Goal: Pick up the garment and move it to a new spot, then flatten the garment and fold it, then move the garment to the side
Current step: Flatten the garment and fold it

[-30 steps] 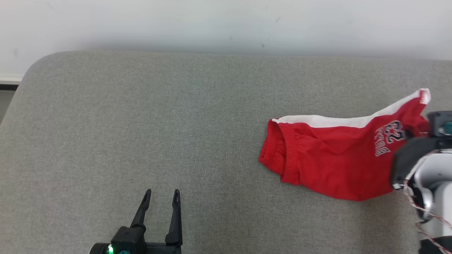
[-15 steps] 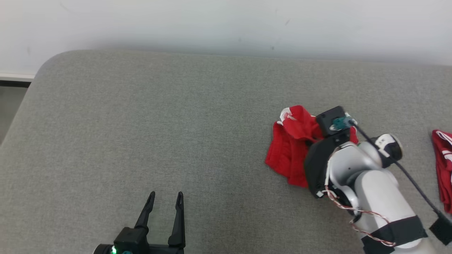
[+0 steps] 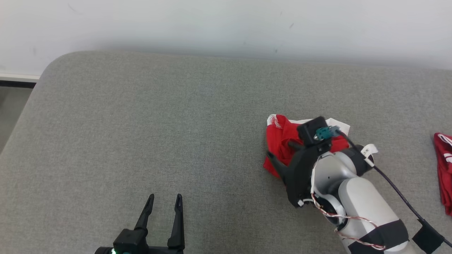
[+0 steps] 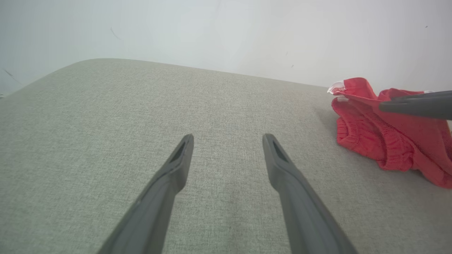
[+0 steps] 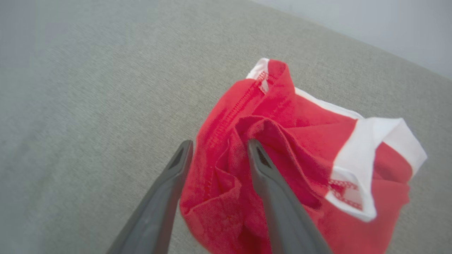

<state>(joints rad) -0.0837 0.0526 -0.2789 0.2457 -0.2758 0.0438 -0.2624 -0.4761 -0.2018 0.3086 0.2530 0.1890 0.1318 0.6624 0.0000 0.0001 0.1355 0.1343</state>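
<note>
Obstructions: the right arm's pale forearm (image 3: 363,208) and black wrist block lie over the near-right part of the garment (image 3: 280,135), hiding that part in the head view. A black cable (image 3: 397,192) trails from the wrist towards the right edge. In the left wrist view one dark finger (image 4: 416,104) of the right gripper crosses in front of the garment (image 4: 370,134) from the right.

Other item: a second red cloth (image 3: 444,169) with white striping, at the right edge of the grey cushion (image 3: 141,123), well apart from the garment and cut off by the frame.

Count: red cloth items 2; grippers 2; cushion 1.

Garment: red with a white band, crumpled in a heap, right of the cushion's centre, about midway between far and near edges. Elastic waistband faces the left edge.

Right gripper (image 3: 279,148): over the garment's left side, fingers spread with a clear gap. In the right wrist view (image 5: 219,144) one tip is at the garment's (image 5: 300,141) edge and the other over its folds. Nothing is pinched.

Left gripper (image 3: 164,197): at the near edge, left of centre, fingers spread wide, nothing between them (image 4: 227,139), well apart from the garment.

Surface: grey woven fabric, rounded far-left corner. White wall (image 3: 212,24) behind the far edge, lightly scuffed. A dark strip shows beyond the left edge.
</note>
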